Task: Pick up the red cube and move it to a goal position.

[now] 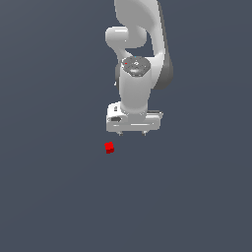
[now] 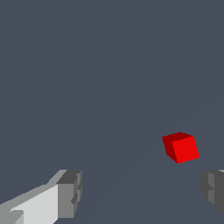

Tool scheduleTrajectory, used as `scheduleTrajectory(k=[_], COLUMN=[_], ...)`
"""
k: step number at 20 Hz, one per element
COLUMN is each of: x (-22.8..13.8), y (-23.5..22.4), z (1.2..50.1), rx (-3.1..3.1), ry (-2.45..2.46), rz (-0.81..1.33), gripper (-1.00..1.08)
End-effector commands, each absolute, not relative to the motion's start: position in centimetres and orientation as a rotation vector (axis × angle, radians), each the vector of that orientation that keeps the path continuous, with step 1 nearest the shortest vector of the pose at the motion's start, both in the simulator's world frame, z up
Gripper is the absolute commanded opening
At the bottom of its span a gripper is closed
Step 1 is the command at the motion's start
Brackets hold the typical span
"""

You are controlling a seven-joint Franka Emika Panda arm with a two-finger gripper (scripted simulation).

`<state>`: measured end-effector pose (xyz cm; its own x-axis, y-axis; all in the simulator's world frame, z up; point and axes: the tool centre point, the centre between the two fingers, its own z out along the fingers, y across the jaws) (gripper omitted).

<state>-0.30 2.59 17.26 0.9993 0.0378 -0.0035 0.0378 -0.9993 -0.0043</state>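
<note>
The gripper (image 1: 133,133) hung with jaws spread wide (holding nothing), ready to straddle the red cube (image 1: 109,147), which sat apart, off-centre.

Ext. view overhead, far; wrist view close; both share red cube (image 1: 109,147).

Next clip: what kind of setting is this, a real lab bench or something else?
Most likely a bare simulated workspace, not a real room. The ground is a flat, featureless grey-blue, and the only things in view are a plain red cube and the white arm with its open gripper.
</note>
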Motion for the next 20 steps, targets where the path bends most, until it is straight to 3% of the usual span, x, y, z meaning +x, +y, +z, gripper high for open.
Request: scheduleTrajectory(k=[1, 10, 20], x=[-0.3, -0.8, -1.9], y=[2.6, 1.3, -3.2], z=[17.3, 15.4, 9.2], rx=[-3.137, -3.136, -3.126], ry=[-0.059, -0.112, -0.289], rz=[0.006, 0.005, 0.003], gripper=[1.0, 1.0, 1.0])
